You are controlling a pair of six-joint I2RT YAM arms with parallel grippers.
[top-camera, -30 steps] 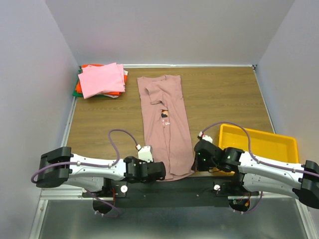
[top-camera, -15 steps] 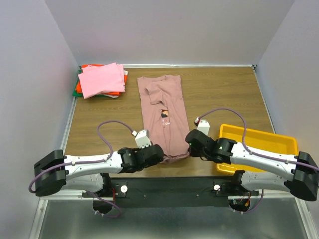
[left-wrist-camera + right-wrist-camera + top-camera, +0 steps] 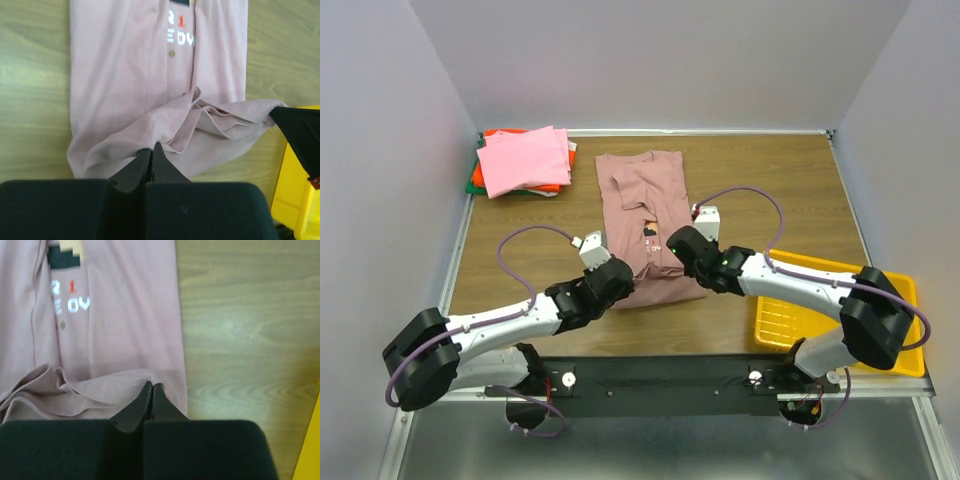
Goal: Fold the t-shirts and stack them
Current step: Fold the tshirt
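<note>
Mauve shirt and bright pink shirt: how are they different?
The mauve shirt is dusty and spread long; the bright pink shirt is vivid and folded small. The mauve shirt lies on the table; the bright pink shirt tops a stack. Both are cloth tees.

A wood-grain table top [image 3: 780,190] fills the middle of the overhead view, brown with darker streaks running left to right. Pale lavender-grey walls close it in on three sides: a back wall [image 3: 660,60], a left wall [image 3: 380,170] and a right wall [image 3: 910,120]. A silver metal rail [image 3: 458,250] edges the table on the left. A black mounting bar [image 3: 660,380] runs along the near edge, and below it lies a dull grey metal surface [image 3: 660,445]. The light is soft and even, and shadows are faint.
</note>
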